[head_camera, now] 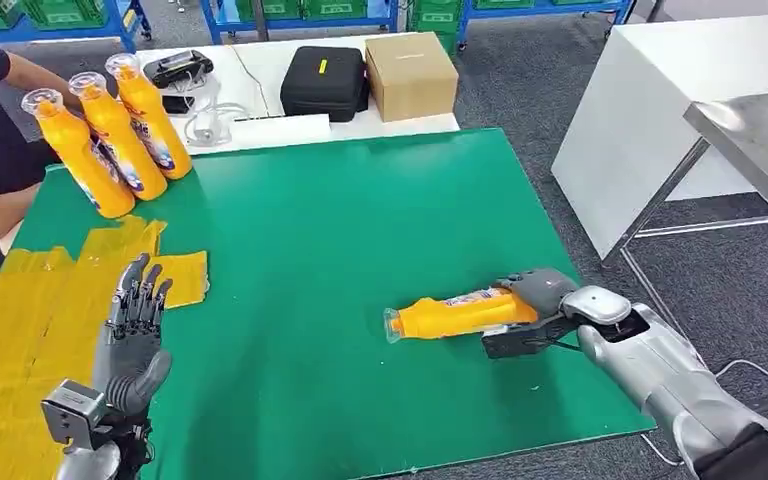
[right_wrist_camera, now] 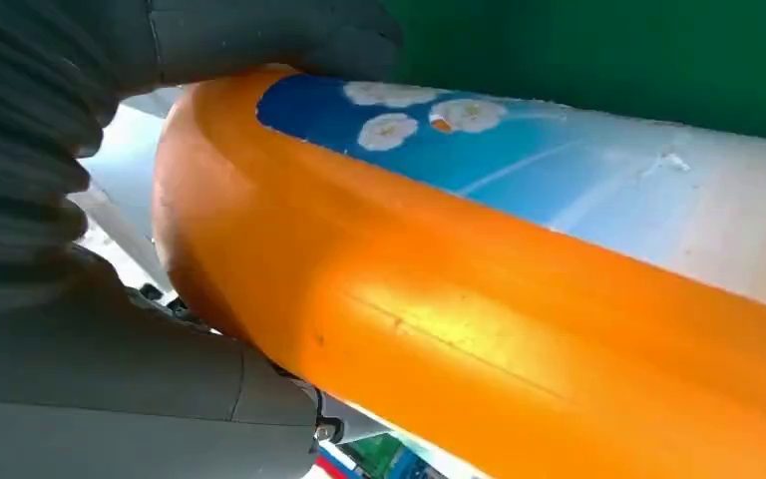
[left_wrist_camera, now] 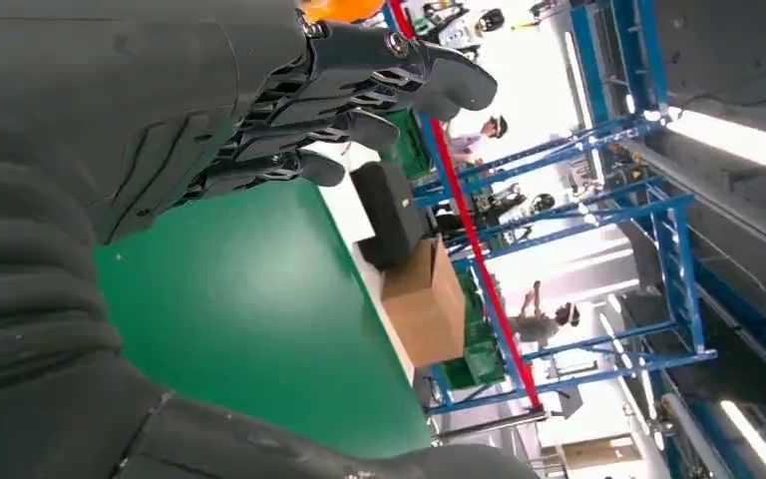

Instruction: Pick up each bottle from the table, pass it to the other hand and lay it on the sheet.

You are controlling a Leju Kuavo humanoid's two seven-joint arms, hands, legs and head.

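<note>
An orange bottle point(head_camera: 460, 315) lies on its side on the green table point(head_camera: 340, 230), toward the near right part of the top. Its long axis runs left to right, tilted slightly, with the capped neck pointing left and the base to the right. The right hand point(head_camera: 532, 312) wraps around the base end, dark fingers over the top and thumb low on the table side, gripping the bottle. In the right wrist view the orange body and its blue flowered label point(right_wrist_camera: 459, 140) sit pressed against the grey thumb.

The left hand point(head_camera: 138, 320) is raised over the near left of the table, fingers straight, spread apart and holding nothing. It stands just beside the yellow sheet point(head_camera: 40, 310), which covers the left near corner.

Three more orange bottles point(head_camera: 110, 135) stand in a row at the far left edge, leaning left, caps up. A person's arm point(head_camera: 30, 72) reaches in behind them. On the white table beyond the green one sit a black case point(head_camera: 322, 82) and a cardboard box point(head_camera: 410, 75).
</note>
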